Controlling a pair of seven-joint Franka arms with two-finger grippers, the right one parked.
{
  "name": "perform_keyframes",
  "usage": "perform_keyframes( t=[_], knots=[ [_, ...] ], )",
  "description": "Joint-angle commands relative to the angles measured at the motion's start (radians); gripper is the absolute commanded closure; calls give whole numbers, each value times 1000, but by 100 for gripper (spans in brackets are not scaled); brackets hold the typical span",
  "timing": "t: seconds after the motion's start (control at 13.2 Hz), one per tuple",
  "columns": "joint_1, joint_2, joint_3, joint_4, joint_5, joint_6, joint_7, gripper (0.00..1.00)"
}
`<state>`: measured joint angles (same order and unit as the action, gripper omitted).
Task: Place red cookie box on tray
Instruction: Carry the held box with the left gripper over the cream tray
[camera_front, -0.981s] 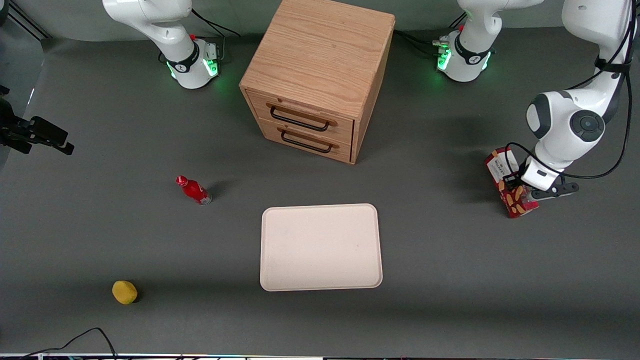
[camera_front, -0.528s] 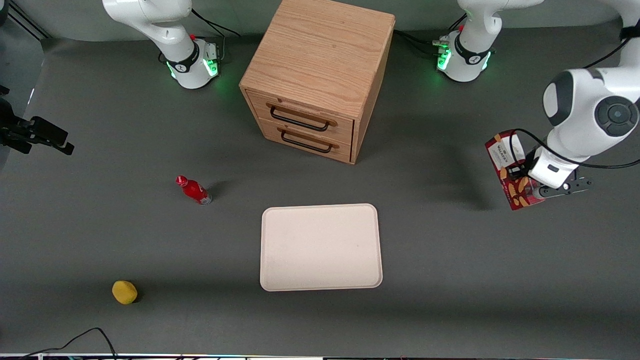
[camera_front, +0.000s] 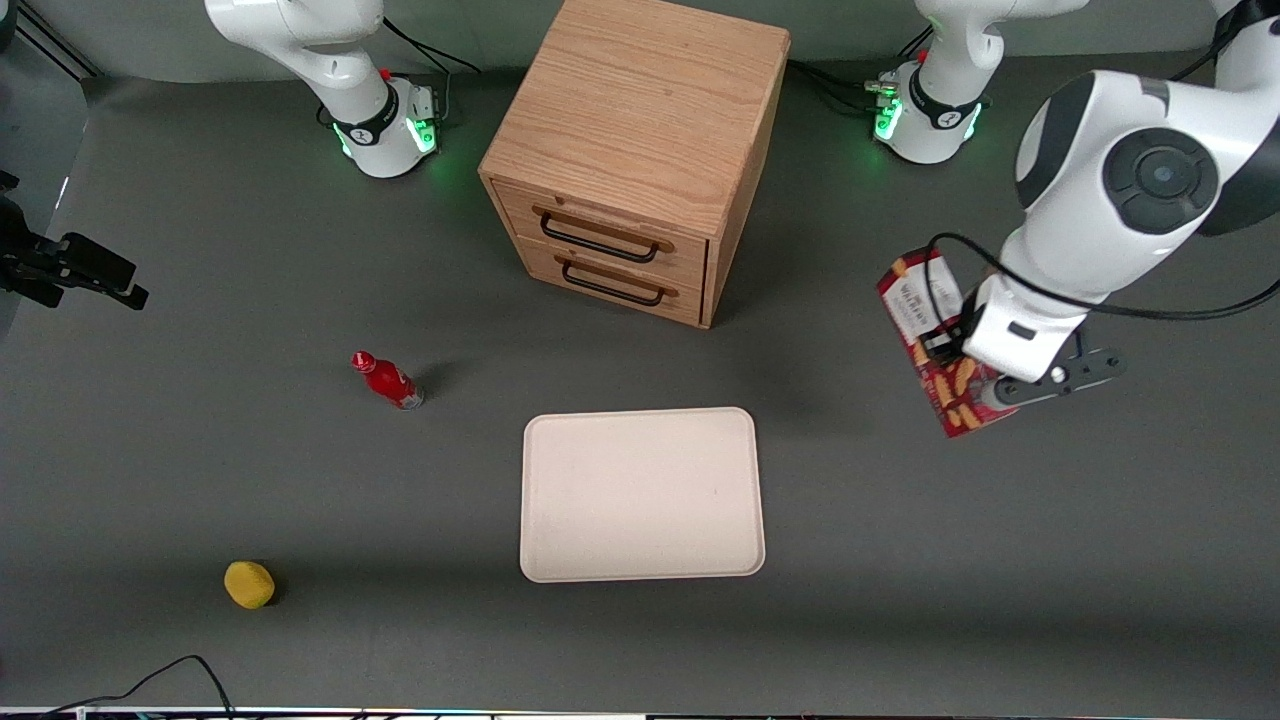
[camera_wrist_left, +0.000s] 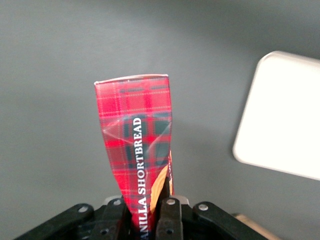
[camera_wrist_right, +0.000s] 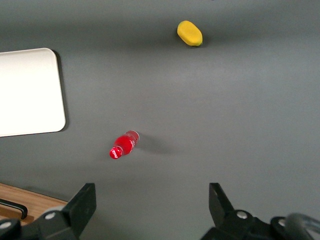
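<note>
Red box (camera_front: 935, 345) is up off the tabletop now, clamped in the gripper (camera_front: 985, 390) jaws, swinging closer to the tray (camera_front: 640, 495).

Dark grey table (camera_front: 200, 480); wooden two-drawer cabinet (camera_front: 635, 150); lighting seemingly even.

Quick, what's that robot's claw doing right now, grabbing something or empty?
Working arm's tool: shut on the red cookie box, held in the air toward the working arm's end of the table, not yet over the tray.
</note>
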<state>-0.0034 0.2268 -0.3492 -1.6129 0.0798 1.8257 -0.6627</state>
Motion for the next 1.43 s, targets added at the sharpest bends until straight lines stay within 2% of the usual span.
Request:
perform_keyframes(
  t=[0.0, 0.23, 0.38, 0.53, 0.98, 1.36],
  knots=[
    [-71, 250, -39, 273, 73, -42, -180, 79],
    [-197, 438, -39, 467, 175, -20, -346, 79],
    [-277, 502, -27, 493, 237, 80, -457, 78],
    [-314, 542, -21, 493, 261, 141, -500, 78],
    [-357, 675, -2, 492, 385, 308, -491, 77],
    [-372, 729, 12, 492, 414, 356, -492, 76]
  ],
)
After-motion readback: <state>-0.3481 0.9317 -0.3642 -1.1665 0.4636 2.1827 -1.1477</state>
